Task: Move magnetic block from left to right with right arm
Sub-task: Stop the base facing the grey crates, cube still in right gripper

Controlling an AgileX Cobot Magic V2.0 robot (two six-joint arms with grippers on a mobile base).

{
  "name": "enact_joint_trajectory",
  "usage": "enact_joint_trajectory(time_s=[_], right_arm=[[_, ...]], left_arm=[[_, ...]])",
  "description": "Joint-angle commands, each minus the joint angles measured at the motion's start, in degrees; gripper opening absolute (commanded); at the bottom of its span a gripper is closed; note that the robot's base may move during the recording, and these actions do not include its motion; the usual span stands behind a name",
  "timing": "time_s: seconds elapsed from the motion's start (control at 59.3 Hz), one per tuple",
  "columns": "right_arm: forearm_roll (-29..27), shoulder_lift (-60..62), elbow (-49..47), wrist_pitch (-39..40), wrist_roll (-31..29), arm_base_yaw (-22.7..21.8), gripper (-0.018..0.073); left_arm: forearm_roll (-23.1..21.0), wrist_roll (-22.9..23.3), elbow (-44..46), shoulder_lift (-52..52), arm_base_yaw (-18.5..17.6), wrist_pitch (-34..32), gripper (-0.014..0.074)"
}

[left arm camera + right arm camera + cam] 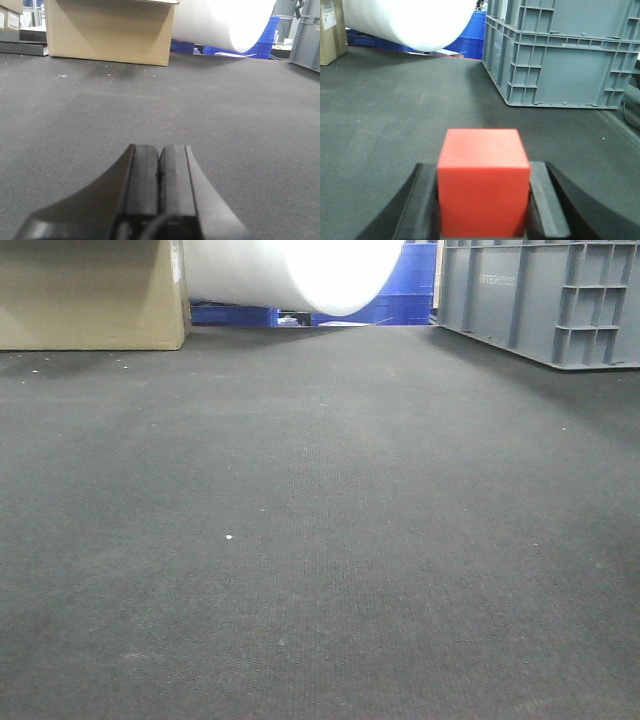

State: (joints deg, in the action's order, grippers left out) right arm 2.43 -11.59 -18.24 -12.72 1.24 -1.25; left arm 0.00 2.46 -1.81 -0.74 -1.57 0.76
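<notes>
Magnetic block (483,182) clamped in right end effector (483,175), lower centre of the wrist frame.
Squeezed on opposite faces, presumably for carrying rightward; left end effector (160,159) closed, empty, low over the mat (320,540).
</notes>
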Motion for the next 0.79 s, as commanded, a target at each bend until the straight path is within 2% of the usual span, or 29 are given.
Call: enact_joint_trajectory(time_s=[0.0,0.641,0.776], right_arm=[[0.74,-0.59,-1.72,4.78,-0.58,-0.2,0.0306],[0.72,-0.59,-1.65,6.08,-0.58,-0.2,0.0306],[-1.81,-0.85,-2.97,5.34,-0.58,-0.2,0.0306]], left_arm=[[0.0,0.25,-0.54,-0.52,-0.3,-5.07,-0.0116],[0.0,0.25,-0.54,-0.52,-0.3,-5.07,-0.0116],[0.0,0.25,-0.54,-0.52,-0.3,-5.07,-0.0116]])
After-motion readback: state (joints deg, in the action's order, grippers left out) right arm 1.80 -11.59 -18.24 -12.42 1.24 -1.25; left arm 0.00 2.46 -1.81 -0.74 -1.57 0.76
